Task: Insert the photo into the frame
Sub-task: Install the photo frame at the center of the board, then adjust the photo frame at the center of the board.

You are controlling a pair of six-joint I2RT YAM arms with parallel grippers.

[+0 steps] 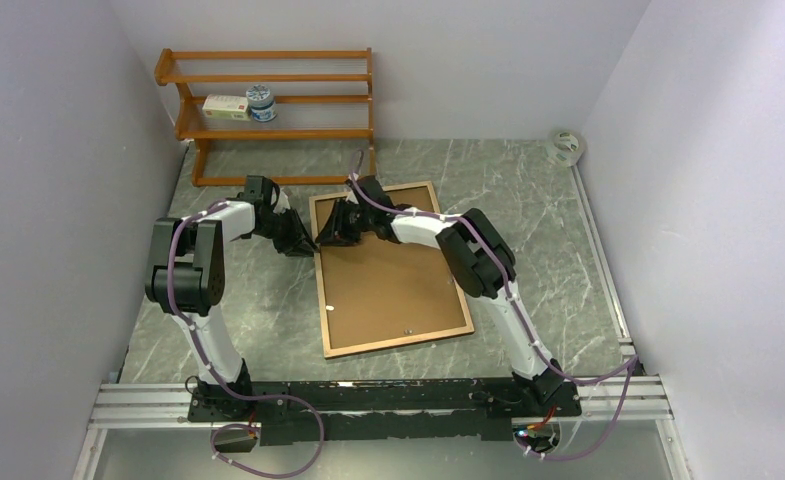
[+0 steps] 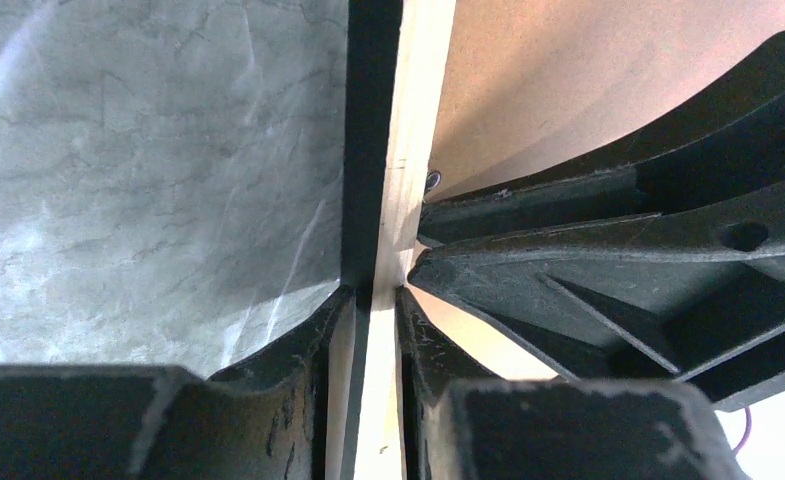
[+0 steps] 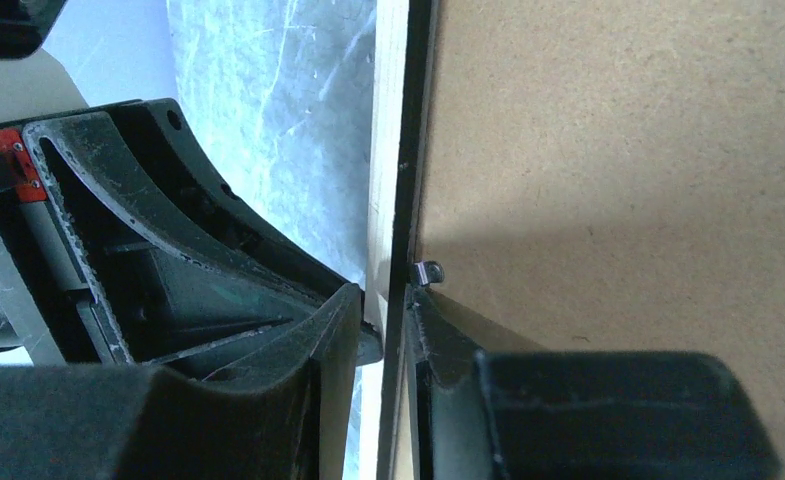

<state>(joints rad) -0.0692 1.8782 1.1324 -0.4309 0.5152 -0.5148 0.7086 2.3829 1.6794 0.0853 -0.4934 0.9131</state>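
Note:
The frame point(image 1: 320, 255) lies back-up on the grey table, with the brown backing board point(image 1: 393, 270) set in it. The photo is hidden. Both grippers meet at the frame's left rail near its far corner. My left gripper point(image 1: 306, 245) reaches in from the left and is shut across the rail; in its wrist view the gripper point(image 2: 373, 300) has one finger on each side of the light-wood and black rail point(image 2: 408, 120). My right gripper point(image 1: 330, 236) reaches in from over the board. In its wrist view the gripper point(image 3: 383, 300) pinches the same rail point(image 3: 388, 130) beside a small metal tab point(image 3: 428, 271).
An orange-brown shelf rack point(image 1: 268, 100) stands at the back left, holding a box point(image 1: 225, 107) and a tin point(image 1: 261, 102). A roll of tape point(image 1: 565, 147) lies at the back right. White walls close in on both sides.

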